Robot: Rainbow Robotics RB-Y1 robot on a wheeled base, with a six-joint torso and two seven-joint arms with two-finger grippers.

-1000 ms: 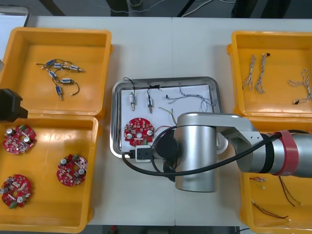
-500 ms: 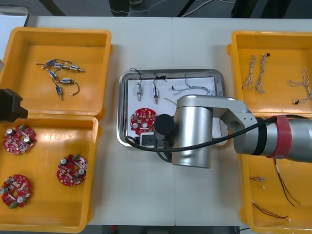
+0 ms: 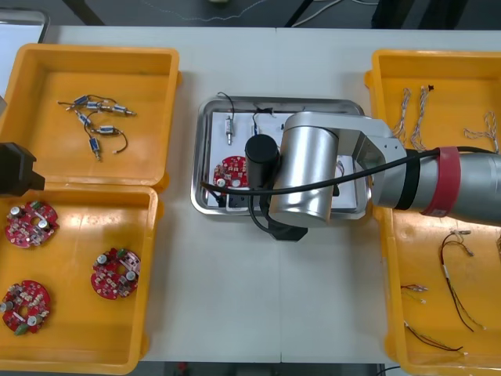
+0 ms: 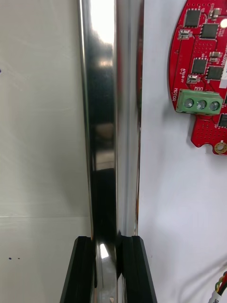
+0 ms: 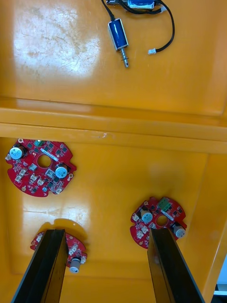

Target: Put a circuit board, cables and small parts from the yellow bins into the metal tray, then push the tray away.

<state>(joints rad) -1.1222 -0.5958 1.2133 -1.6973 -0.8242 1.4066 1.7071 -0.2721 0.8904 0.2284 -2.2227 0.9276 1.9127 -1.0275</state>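
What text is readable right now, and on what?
"MOTOR": white print on the board in the tray, beside its green terminal, seen past the right gripper shut on the tray rim.
Other print on that board: too small.
Boards under the open left gripper: nothing readable.

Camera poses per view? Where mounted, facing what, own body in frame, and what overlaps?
Front: above the arms, facing steeply down at the table; right arm lies over the tray, left arm at the left edge.
Right wrist: on the right arm, facing along the tray's rim; right end effector shut on that rim.
Left wrist: on the left arm, facing into the bins; left end effector open above three boards.
Shared: front and right wrist both show the tray and its board.
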